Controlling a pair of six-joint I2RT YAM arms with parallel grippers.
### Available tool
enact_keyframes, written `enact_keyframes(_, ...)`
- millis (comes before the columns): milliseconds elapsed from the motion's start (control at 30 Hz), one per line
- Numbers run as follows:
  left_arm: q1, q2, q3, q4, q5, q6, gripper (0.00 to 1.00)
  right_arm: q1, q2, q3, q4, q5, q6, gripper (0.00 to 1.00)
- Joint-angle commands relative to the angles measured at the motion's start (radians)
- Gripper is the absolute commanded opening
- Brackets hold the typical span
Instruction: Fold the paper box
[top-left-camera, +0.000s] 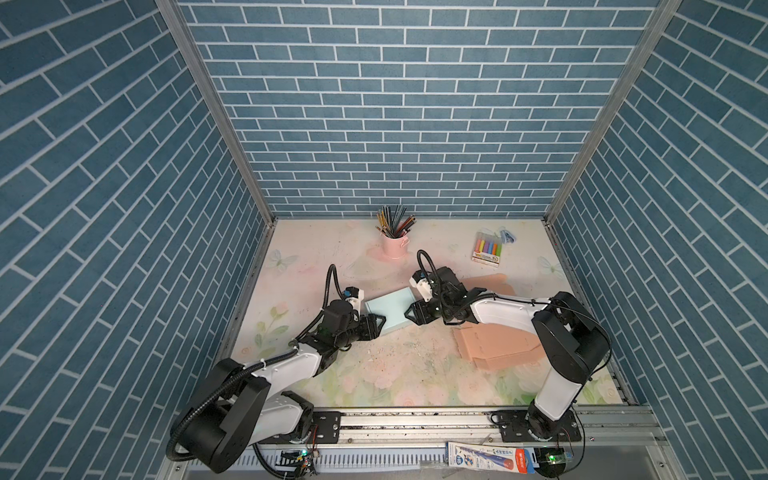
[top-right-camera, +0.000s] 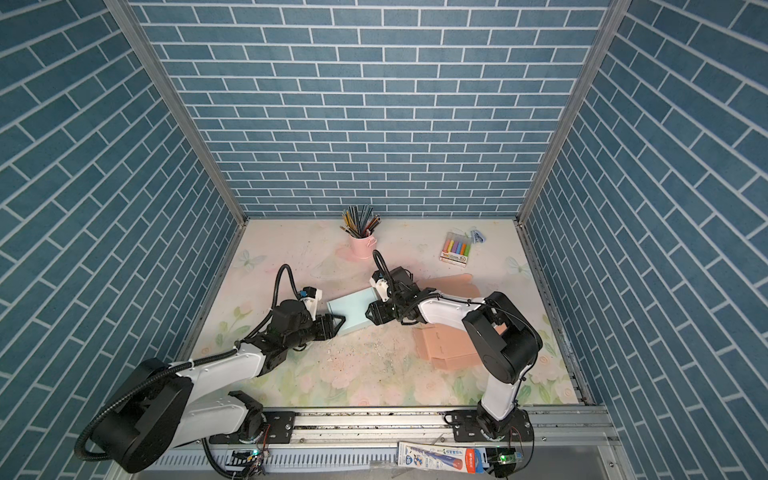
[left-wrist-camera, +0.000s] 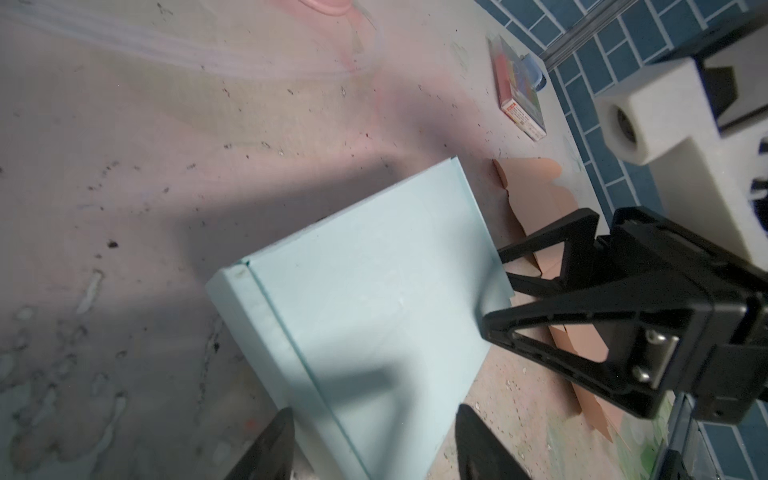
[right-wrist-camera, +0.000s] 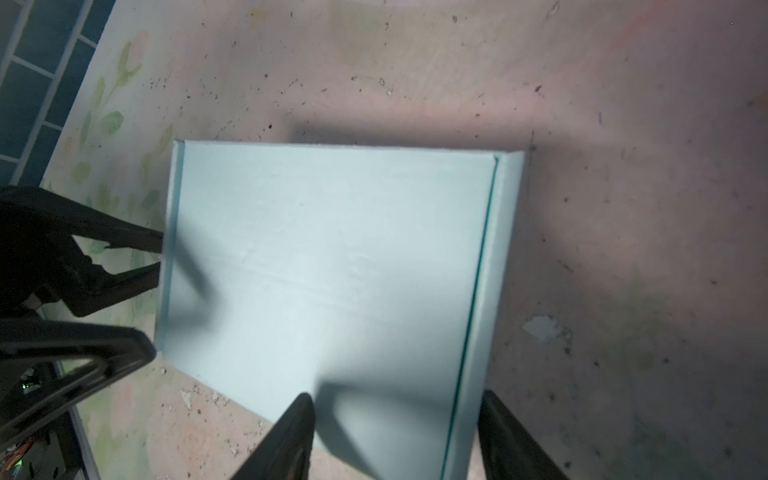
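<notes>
The left claw (top-left-camera: 381, 323) stood with its jaws apart, tips at the left edge of the light blue paper box (top-left-camera: 388, 309). In its wrist view the near end of the box ran in between the two fingers, and they were closing on it. The right claw (top-left-camera: 409, 312) faced it from the opposite edge, its jaws part shut. In its own wrist view a narrow side strip of the box lay between its fingers, which had just closed on it. Both claws had the box between their fingers.

Between them the box lay flat on the table (top-left-camera: 374, 374), a little left of the middle in both top views. It looked fully formed: a broad, smooth top panel, narrow side walls turned down along creased edges, and no flap standing up or sticking out on the sides the cameras showed. The underside and the far wall were hidden.

By that reading, the folding of this box was done or very nearly so. At most a last press or tuck on the closing edge was left, and then the claws had to draw clear.

To the right, partly under the right arm, pink flat blanks (top-left-camera: 490, 347) lay unfolded. Whether they belonged to the task could not be told.
</notes>
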Motion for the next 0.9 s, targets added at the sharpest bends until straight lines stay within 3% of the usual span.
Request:
enact_keyframes(0, 0.021, 0.052, 0.066, 0.076, 0.081, 0.04, 0.62, 0.009, 0.025, 0.054, 0.023, -0.049, -0.002, 0.63)
enact_keyframes(567, 0.099, 0.445, 0.4, 0.118, 0.137, 0.092, 0.6, -0.099, 0.16, 0.24, 0.082, -0.132, 0.007, 0.61)
enact_keyframes(867, 0.126, 0.581, 0.516, 0.123, 0.131, 0.099, 0.59, -0.15, 0.215, 0.266, 0.117, -0.171, 0.008, 0.61)
